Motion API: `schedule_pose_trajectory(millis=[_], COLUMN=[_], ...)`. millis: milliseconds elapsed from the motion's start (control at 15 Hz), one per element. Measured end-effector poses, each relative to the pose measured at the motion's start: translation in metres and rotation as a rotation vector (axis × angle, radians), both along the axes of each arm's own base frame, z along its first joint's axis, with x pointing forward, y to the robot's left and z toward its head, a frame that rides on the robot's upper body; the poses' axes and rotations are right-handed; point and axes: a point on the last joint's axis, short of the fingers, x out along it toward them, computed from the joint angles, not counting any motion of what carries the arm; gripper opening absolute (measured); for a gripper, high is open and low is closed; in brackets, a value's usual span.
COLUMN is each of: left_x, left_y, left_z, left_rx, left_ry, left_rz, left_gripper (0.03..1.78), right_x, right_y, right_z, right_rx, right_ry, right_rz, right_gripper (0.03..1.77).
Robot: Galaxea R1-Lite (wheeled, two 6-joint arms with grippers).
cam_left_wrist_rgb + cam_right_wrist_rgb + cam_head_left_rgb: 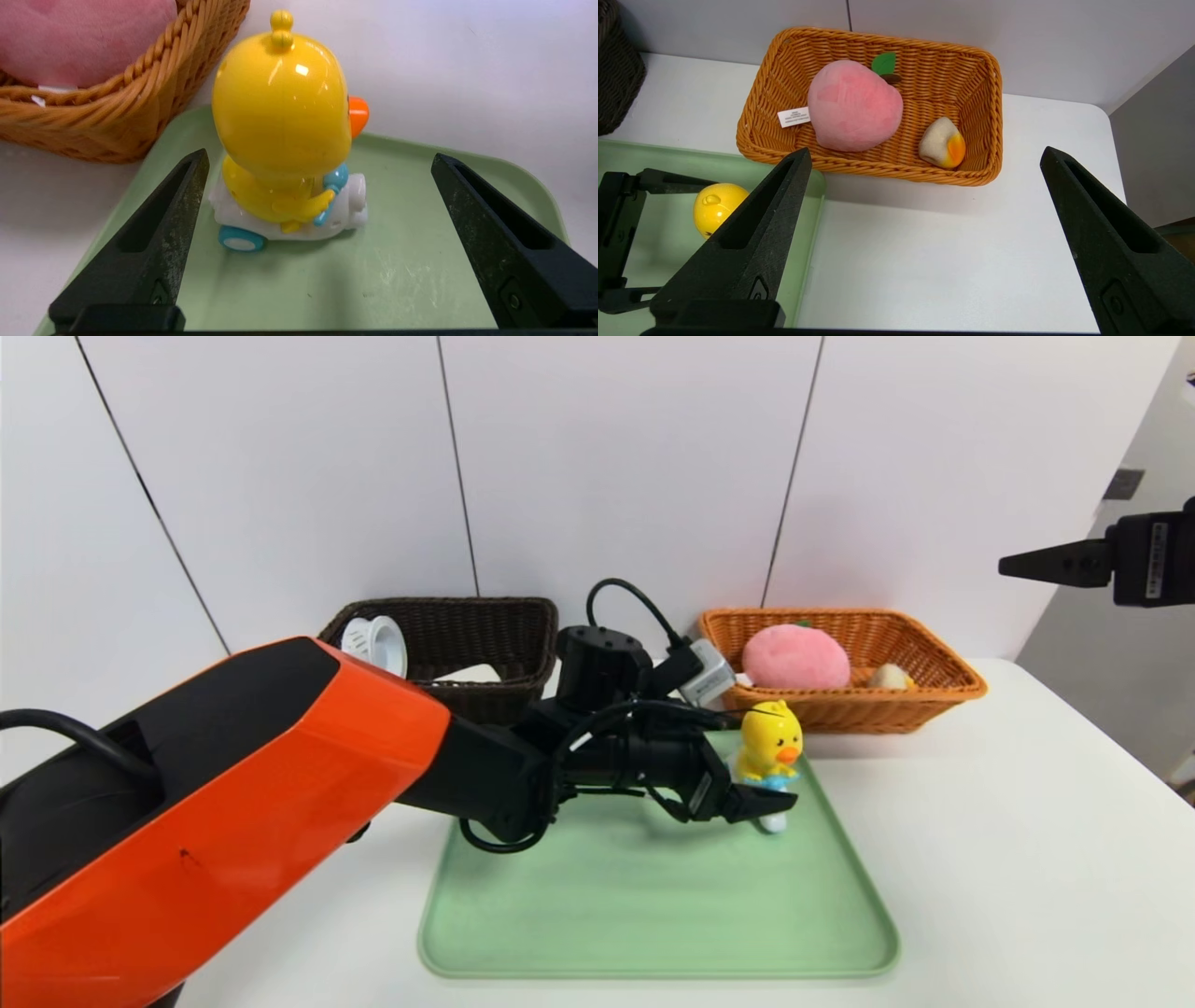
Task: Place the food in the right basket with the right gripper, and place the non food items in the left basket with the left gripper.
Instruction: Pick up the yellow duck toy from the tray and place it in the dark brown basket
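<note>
the yellow duck toy point(285, 140) stands upright on the green tray point(653, 915), at the tray's far corner nearest the orange basket point(934, 695), and it is the only thing left on the tray. the left gripper point(317, 205) is level with the duck's white wheeled base, its jaws spread wide and holding nothing; one finger point(159, 233) is just beside the duck on the orange basket's side, the other well clear on the far side. to do this pick well, i judge the gripper should slide further in so the duck sits centred between the jaws, then close low on the body rather than the glossy round head, which would likely slip; the wheels may let the toy roll away if one finger touches first. the duck then belongs in the dark basket point(485, 635), across the tray from the orange basket. the right gripper point(1018, 564) hangs raised beside the orange basket, wide open and empty. the pink plush peach point(854, 107) and a small pale food piece point(942, 143) lie in the orange basket. the left arm hides part of the dark basket's inside, so its contents beyond a white ribbed object point(375, 642) cannot be made out.
</note>
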Motion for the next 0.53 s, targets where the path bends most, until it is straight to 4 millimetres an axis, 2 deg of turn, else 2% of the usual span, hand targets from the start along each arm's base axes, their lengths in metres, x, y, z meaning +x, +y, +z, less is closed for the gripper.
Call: schedule_pose_trajectory(millis=[533], left_x=[0.007], left_y=[-0.017], left_z=[-0.012], left_rx=[-0.019], left_ry=[-0.019], left_rz=[-0.013], left_gripper=[1.69], right_x=[0.0], right_y=[0.002], right_z=[0.0], right_rx=[-0.006], right_ry=[0.002], right_rz=[0.008], right_gripper=[1.69])
